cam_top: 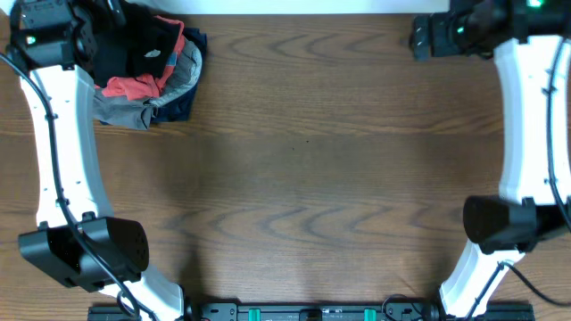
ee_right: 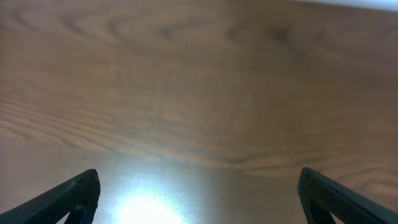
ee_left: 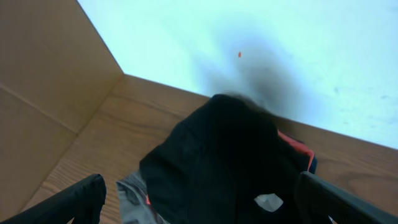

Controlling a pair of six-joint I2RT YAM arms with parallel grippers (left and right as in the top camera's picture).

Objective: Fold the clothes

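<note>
No readable text (the garment tag (ee_left: 268, 201) blurs).

We see a worktop (cam_top: 303, 178) of mid-brown wood with wavy, darker grain. At its far left corner the clothes (cam_top: 147, 76) mix several colours. A black garment (ee_left: 217, 162) with a small white label (ee_left: 268, 201) lies on top. Around it show a coral-red piece (cam_top: 134, 86), plain grey fabric (cam_top: 120, 113) and navy blue cloth (cam_top: 181, 105). The left arm (cam_top: 70, 143) and right arm (cam_top: 531, 116) are white with black joints.
</note>
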